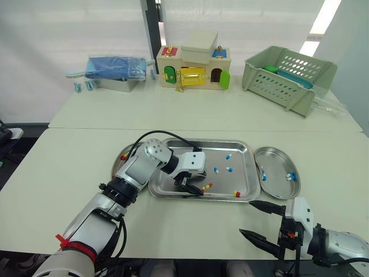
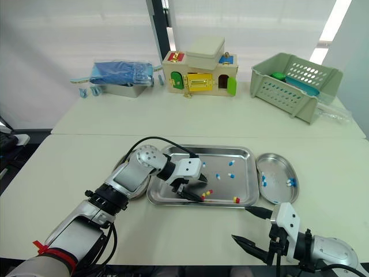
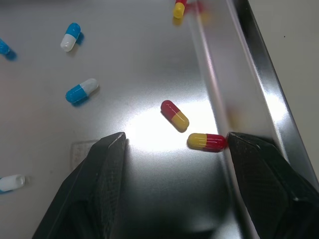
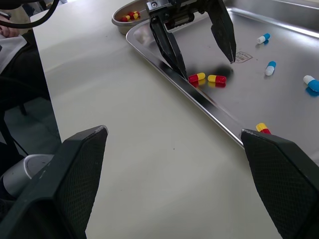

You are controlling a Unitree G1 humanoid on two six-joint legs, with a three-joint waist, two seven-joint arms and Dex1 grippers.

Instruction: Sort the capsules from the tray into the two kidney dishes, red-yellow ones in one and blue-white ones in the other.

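The tray sits in the middle of the frame on the pale worktop. The left pincer is part open and empty, its tips down inside the tray near the lower rim. Two red-yellow capsules lie between its fingers: one capsule in the middle of the gap, the other capsule just beside one fingertip, close to the tray wall. A third red-yellow capsule lies by the tray's lower right corner. Blue-white capsules are scattered in mid-tray. The right kidney dish, right of the tray, holds blue-white ones; the left kidney dish holds red-yellow ones. The right pincer hangs wide and empty at lower right.
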